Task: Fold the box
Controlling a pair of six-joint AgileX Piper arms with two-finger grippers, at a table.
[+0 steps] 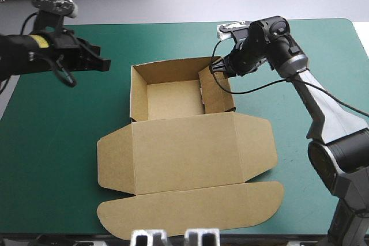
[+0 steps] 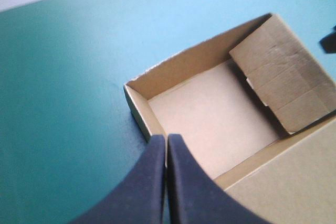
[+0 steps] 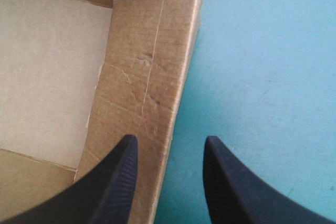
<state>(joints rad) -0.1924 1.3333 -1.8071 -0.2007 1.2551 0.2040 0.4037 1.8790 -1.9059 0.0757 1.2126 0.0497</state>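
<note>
Centre of the high view: box (image 1: 190,148) lies on the teal-green counter (image 1: 57,142). Its tray (image 1: 173,99) is formed in the upper middle of the frame. The lid (image 1: 190,208) lies flat, spread toward the lower edge, with its side ears and front flap unfolded.

Tray state: back and left walls stand upright. Right wall flap (image 1: 214,93) is folded over but leans into the tray instead of lying flat against its wall, so it looks not fully tucked.

Right pincer (image 1: 218,68): released, black fingers apart, at the upper right corner of the tray. In its wrist view one finger sits over the leaning flap and the other over bare cover outside the box. It straddles the wall's top edge. Whether it touches the board I cannot tell.

Left pincer (image 1: 104,63): clenched on nothing, upper left of the high view, near the tray's left wall but clear of it. Its wrist view looks along the fingers at the tray's left corner.

Step in hand, by my judgement: seating the right side wall. The tray is the only part formed, so the task is roughly midway.

Next move calls for the right pincer to close on the right wall and pull the box to the right.
</note>
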